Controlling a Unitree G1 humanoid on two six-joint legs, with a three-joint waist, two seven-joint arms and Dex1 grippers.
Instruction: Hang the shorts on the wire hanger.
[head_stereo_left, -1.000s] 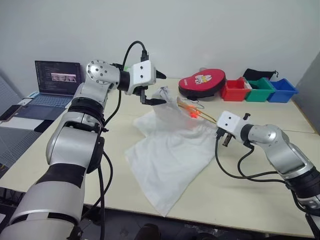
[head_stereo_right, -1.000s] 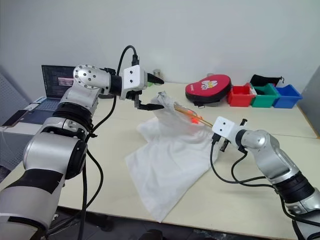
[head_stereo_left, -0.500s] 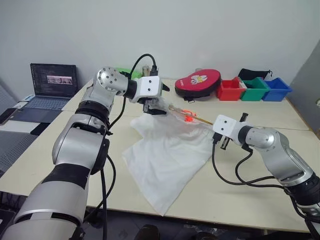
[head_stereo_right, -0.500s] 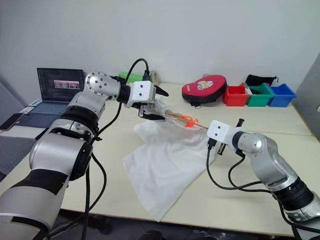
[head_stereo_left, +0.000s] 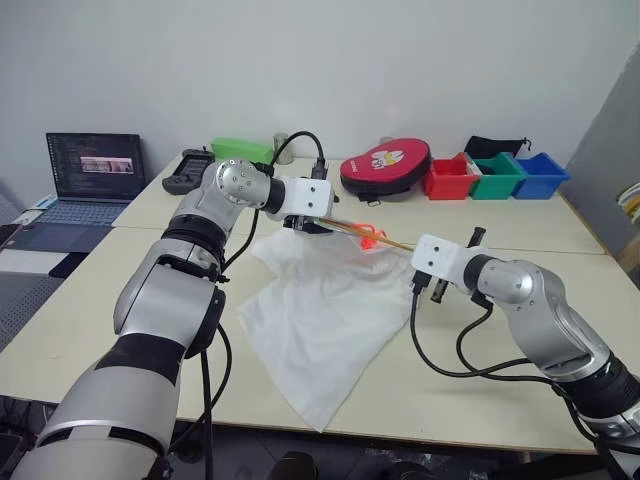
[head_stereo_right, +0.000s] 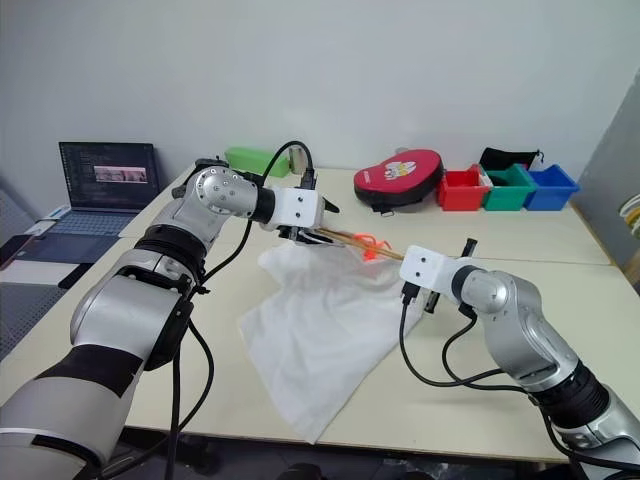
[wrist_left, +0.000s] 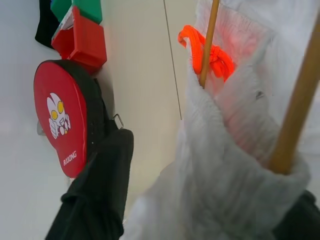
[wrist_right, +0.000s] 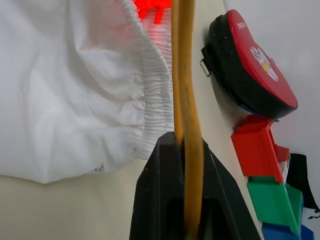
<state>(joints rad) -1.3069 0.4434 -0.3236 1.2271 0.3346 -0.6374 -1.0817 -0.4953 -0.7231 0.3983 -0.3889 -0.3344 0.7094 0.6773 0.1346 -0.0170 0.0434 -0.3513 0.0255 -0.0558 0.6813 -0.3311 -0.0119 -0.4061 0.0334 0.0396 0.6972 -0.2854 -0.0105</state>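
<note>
A pale beige table (head_stereo_left: 500, 380) carries the spread white shorts (head_stereo_left: 320, 320). Along its far edge sit a red case (head_stereo_left: 385, 168), red (head_stereo_left: 448, 178), green (head_stereo_left: 496, 176) and blue (head_stereo_left: 541, 174) bins (side by side), a green box (head_stereo_left: 243, 149) and a laptop (head_stereo_left: 92, 178)

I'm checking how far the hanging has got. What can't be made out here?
- Wire hanger: hook unseen; the right gripper, shut on it, covers one end.
- Shorts: far waistband corner hidden by the left gripper in head views.
- Left wrist view: one finger at the waistband cut off by the edge.
</note>
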